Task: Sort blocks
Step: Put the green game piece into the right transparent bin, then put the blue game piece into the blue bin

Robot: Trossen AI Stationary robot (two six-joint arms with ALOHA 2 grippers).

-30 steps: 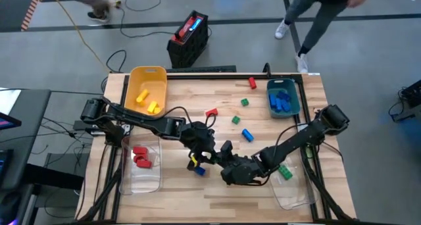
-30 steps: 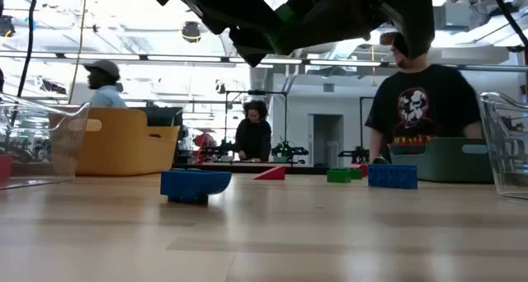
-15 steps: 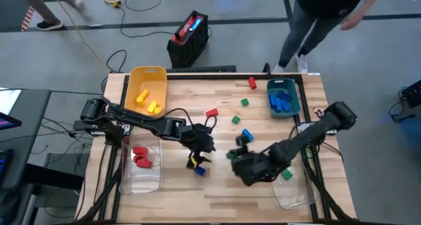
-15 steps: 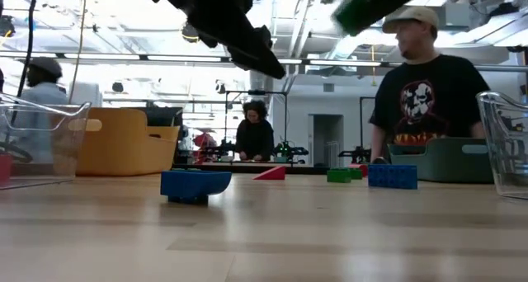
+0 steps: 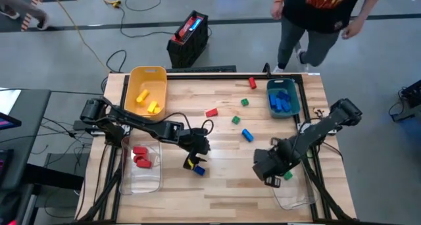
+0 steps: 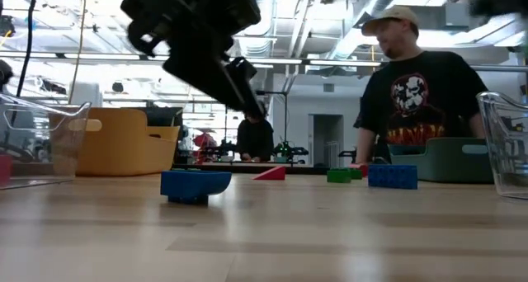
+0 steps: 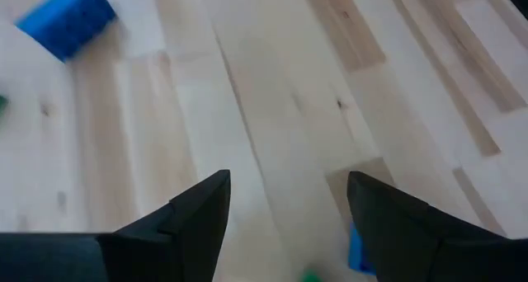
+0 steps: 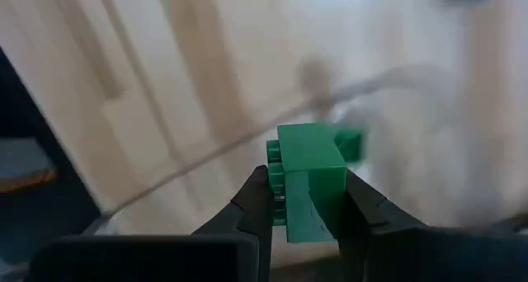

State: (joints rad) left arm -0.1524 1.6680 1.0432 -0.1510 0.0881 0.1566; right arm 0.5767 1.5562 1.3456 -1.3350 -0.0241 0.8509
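Over the last second the right gripper (image 5: 275,174) has swung away from the middle of the wooden surface (image 5: 217,189) to the rim of the clear plastic bin on the right (image 5: 296,199), its fingers clamped on a small green studded plastic brick (image 8: 307,179). The left gripper (image 5: 197,158) has pulled back a little and now hangs over a blue brick (image 5: 199,170), fingers spread wide and empty.

The sort looks well under way: 2 yellow pieces lie in the yellow bin (image 5: 146,74), blue ones in the teal bin (image 5: 283,85), red ones in the clear bin on the left (image 5: 151,185). About 7 bricks remain loose, among them a red wedge (image 5: 211,112) and another blue brick (image 5: 247,135).

A person in a black shirt (image 5: 316,14) stands beyond the far edge; nothing blocks the drop.
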